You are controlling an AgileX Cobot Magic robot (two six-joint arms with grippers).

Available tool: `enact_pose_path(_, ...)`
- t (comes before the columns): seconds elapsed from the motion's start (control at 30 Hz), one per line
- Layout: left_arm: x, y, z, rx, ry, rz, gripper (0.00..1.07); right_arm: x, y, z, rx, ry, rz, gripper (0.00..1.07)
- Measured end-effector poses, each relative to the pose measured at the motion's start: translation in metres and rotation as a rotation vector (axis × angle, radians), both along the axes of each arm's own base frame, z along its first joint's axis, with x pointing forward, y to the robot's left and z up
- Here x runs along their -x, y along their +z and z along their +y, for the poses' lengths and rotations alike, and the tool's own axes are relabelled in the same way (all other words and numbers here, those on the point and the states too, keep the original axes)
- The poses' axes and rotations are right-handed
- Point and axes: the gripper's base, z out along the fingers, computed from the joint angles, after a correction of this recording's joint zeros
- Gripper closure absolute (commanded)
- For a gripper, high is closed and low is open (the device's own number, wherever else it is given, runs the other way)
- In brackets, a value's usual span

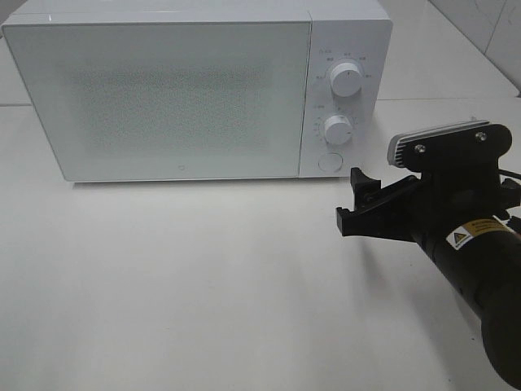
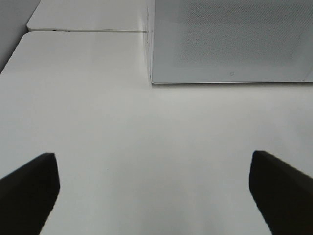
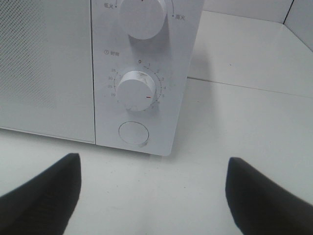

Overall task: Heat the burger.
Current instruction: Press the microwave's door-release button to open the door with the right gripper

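Observation:
The burger is out of view in every frame. A white microwave (image 1: 163,90) stands at the back of the white table with its door shut; its frosted window shows nothing inside. My right gripper (image 1: 350,199) hovers open and empty just in front of the control panel, below the round door button (image 1: 330,160). The right wrist view shows my right gripper (image 3: 151,196) facing the lower knob (image 3: 138,90) and the button (image 3: 134,133). My left gripper (image 2: 154,191) is open and empty over bare table, in front of the microwave (image 2: 230,39) door's left part.
The panel carries an upper knob (image 1: 346,80) and a lower knob (image 1: 337,129). The white table (image 1: 203,285) spreads in front of the microwave. A tiled wall (image 1: 488,32) rises at the back right.

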Motion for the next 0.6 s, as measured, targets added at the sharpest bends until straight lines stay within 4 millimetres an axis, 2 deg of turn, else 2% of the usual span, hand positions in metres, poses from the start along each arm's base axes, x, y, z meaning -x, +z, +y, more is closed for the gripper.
enact_pose_path(0.13,0.0,0.0,0.0,0.0,0.0,0.0,0.09,0.0,0.0001,0.0,-0.1,-0.029,0.013,0.34)
enact_pose_path(0.2,0.0,0.0,0.0,0.0,0.0,0.0,0.09,0.0,0.0001,0.0,-0.231,-0.066,0.031,0.38)
enact_pose_path(0.27,0.0,0.0,0.0,0.0,0.0,0.0,0.09,0.0,0.0001,0.0,-0.273,-0.078,0.037,0.39)
enact_pose_path(0.3,0.0,0.0,0.0,0.0,0.0,0.0,0.09,0.0,0.0001,0.0,-0.374,-0.107,0.051,0.43)
enact_pose_path(0.37,0.0,0.0,0.0,0.0,0.0,0.0,0.09,0.0,0.0001,0.0,-0.434,-0.124,0.059,0.45)
enact_pose_path(0.4,0.0,0.0,0.0,0.0,0.0,0.0,0.09,0.0,0.0001,0.0,-0.554,-0.158,0.075,0.5)
enact_pose_path(0.5,0.0,0.0,0.0,0.0,0.0,0.0,0.09,0.0,0.0001,0.0,-0.613,-0.175,0.084,0.53)
enact_pose_path(0.57,0.0,0.0,0.0,0.0,0.0,0.0,0.09,0.0,0.0,0.0,-0.831,-0.237,0.115,0.65)
enact_pose_path(0.6,0.0,0.0,0.0,0.0,0.0,0.0,0.09,0.0,0.0,0.0,-0.831,-0.237,0.115,0.65)
